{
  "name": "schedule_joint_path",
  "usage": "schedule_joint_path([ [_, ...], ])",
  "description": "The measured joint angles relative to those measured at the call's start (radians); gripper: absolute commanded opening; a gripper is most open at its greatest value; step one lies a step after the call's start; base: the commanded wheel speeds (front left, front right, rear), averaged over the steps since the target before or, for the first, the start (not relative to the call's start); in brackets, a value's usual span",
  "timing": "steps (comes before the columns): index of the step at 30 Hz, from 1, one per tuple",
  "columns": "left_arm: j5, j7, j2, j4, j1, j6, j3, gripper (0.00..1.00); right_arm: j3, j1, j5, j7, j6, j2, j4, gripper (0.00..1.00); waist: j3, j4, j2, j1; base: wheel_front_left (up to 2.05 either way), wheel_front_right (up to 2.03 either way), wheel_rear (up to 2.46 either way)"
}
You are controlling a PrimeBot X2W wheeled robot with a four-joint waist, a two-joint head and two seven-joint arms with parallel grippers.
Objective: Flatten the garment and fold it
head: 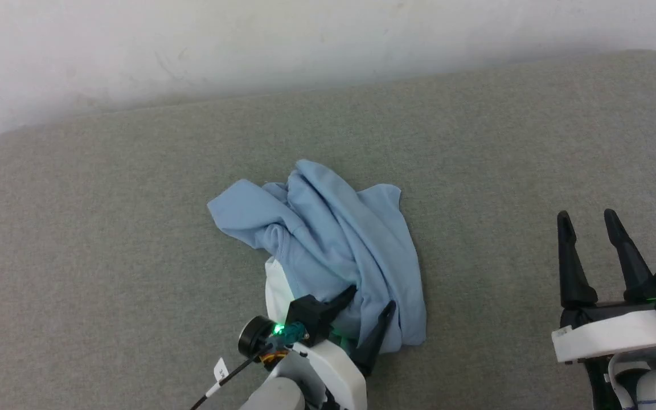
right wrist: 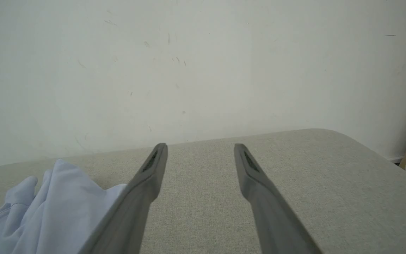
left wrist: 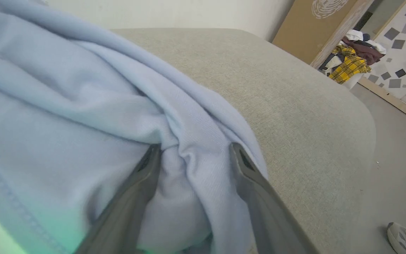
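Knit garment point(head: 328, 239) lay crumpled in a heap at mid-surface; flattening not yet done.
Nearest, left gripper point(head: 372, 300) stood with fingers apart, astride a fold at the heap's near edge, beside white lining point(head: 275, 287). The right gripper point(head: 588, 218) was spread and empty, well apart over grey upholstery point(head: 134, 228). Judged light, limp, prone to bunching; best taken at near-edge corners, then the far flap.

Head view looks steeply down at the surface point(head: 106, 239); left wrist view sits close against the garment point(left wrist: 65, 116), shared lower-left with right wrist view.
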State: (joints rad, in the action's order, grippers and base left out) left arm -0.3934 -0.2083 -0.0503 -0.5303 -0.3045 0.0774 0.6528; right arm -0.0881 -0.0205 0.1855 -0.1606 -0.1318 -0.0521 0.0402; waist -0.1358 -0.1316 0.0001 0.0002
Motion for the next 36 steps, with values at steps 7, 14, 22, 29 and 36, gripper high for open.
schedule_joint_path([
  [7,0.0,-0.048,0.0,0.177,-0.002,-0.066,-0.06,1.0,-0.005,0.001,-0.002,-0.001,0.0,0.0,-0.001,1.0,0.019,0.035,0.0,-0.0001,0.0,0.0,0.0],
  [14,0.016,-0.049,-0.007,0.344,0.022,-0.135,-0.221,1.0,-0.004,0.006,-0.009,0.008,0.0,0.0,0.003,1.0,0.046,0.072,0.0,-0.0002,0.0,0.0,0.0],
  [22,0.035,-0.049,-0.064,0.401,0.154,-0.202,-0.434,1.0,0.011,0.029,-0.014,0.027,0.0,0.0,0.009,1.0,0.086,0.104,0.0,-0.0002,0.0,0.0,0.0],
  [29,0.051,-0.049,-0.115,0.405,0.247,-0.212,-0.513,1.0,0.031,0.061,-0.037,0.064,0.0,0.0,0.014,1.0,0.113,0.127,0.0,-0.0002,0.0,0.0,0.0],
  [36,0.051,-0.049,-0.12,0.416,0.262,-0.21,-0.517,1.0,0.018,0.084,-0.05,0.096,0.0,0.001,0.024,1.0,0.112,0.156,0.0,-0.0002,0.0,0.0,0.0],
])
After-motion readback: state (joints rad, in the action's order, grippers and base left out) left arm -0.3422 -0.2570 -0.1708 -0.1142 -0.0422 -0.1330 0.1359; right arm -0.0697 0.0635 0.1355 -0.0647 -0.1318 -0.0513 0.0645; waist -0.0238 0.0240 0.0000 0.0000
